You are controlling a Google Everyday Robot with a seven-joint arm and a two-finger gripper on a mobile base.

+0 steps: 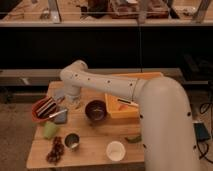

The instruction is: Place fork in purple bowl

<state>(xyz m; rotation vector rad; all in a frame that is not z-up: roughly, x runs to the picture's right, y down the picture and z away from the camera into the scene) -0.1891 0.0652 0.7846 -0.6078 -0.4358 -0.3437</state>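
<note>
- On the wooden table (95,145) in front of me, the white arm reaches in from the right and bends down at its far left end, above the table's back left part
- I place the gripper (71,104) low under that bend, just left of the purple bowl (96,110) and right of the orange-red bowl (42,109)
- I cannot make out the fork with any certainty: a thin pale sliver shows near the gripper's tip, but I can't tell whether that is it or whether anything is pinched there
- The purple bowl sits upright near the middle of the table, just beside the front left corner of the orange tray (131,100); its inside looks dark and I see nothing clearly lying in it
- The orange-red bowl stands at the table's left edge with dark striped contents, and a long pale utensil (54,114) lies tilted across its rim toward the gripper
- In front of it I see a pale green cup (50,130), then a dark reddish cluster (55,149) at the front left corner
- A small metal cup (71,141) stands just right of that cluster, in front of the purple bowl
- A white round cup (115,150) sits near the front edge, with a small green item (133,138) lying just to its right, near the arm
</note>
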